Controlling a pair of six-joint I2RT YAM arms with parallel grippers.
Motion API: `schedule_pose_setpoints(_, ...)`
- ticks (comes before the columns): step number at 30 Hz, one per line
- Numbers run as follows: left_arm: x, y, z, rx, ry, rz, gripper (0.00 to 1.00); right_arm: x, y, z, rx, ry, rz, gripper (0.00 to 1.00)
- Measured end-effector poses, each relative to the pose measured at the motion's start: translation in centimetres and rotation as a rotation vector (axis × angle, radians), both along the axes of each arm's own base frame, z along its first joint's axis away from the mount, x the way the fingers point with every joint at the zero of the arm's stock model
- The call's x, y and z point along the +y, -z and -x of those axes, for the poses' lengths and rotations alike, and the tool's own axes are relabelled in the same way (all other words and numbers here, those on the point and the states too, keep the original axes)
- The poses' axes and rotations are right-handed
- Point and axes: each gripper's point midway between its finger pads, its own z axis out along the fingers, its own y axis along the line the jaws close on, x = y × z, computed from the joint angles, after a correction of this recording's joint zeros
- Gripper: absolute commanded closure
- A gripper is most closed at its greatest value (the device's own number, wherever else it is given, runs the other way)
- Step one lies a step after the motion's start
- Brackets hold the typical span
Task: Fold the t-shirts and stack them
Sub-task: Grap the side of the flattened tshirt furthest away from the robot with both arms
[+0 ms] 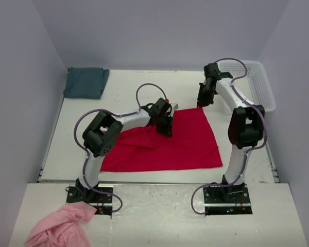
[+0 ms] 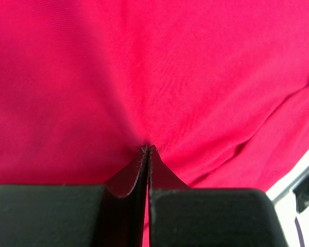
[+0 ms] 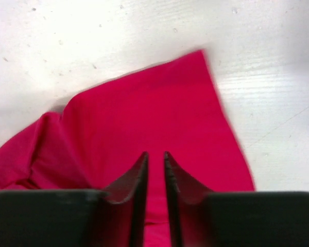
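On the table (image 1: 129, 90), the red shirt (image 1: 188, 144) is soft and floppy; its corners look best to grab. The left gripper (image 2: 147, 150) pinches it tight; the right gripper (image 3: 155, 154) is open a crack, empty.

crimson t-shirt (image 1: 170, 146): plain bright red, under black left gripper (image 1: 164, 128) | teal t-shirt (image 1: 86, 82): plain dull blue-green, far left of it | basket (image 1: 260, 85): white lattice, right of black right gripper (image 1: 201, 104) | table (image 1: 144, 82): white | cloth (image 1: 59, 229): pink
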Motion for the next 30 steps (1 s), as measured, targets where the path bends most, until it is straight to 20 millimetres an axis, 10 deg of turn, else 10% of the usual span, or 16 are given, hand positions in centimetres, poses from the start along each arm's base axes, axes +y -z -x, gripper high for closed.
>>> schedule_pose_setpoints(9, 3.9, 0.2, 4.4, 0.065, -0.019, -0.042, 1.00, -0.4, 2.4, 0.6, 0.096, -0.001, -0.002, 0.59)
schedule_pose_setpoints(22, 4.2, -0.3, 5.2, 0.041, -0.004, -0.088, 1.00, 1.5, 3.1, -2.4, 0.120, -0.041, -0.064, 0.58)
schedule_pose_setpoints(30, 0.4, -8.7, 0.7, -0.224, -0.016, -0.103, 1.00, 2.1, 2.6, -1.9, 0.112, -0.056, -0.088, 0.58)
